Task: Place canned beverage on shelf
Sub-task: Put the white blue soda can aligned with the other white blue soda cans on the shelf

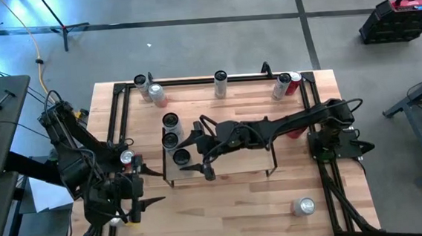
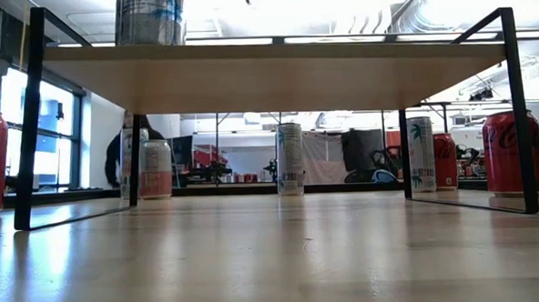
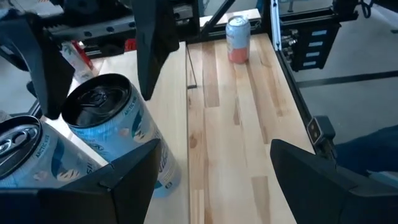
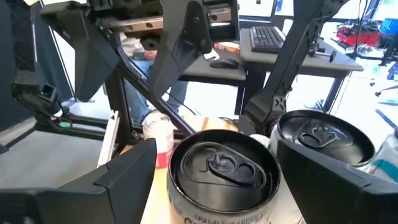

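Cans (image 1: pixel 171 121) on shelf (image 1: pixel 236 164) | right end effector (image 1: pixel 190 158) released astride can (image 1: pixel 182 157) | left end effector (image 1: pixel 150 187) released

Right gripper (image 1: pixel 191 158) fingers seemingly spread, left gripper (image 1: pixel 153 187) fingers apart

Three cans (image 1: pixel 171 138) stand in a row on the shelf's (image 1: pixel 236 161) left end.

Desk keyboard (image 4: pixel 268 38), red-black toolbox (image 1: pixel 400 17)
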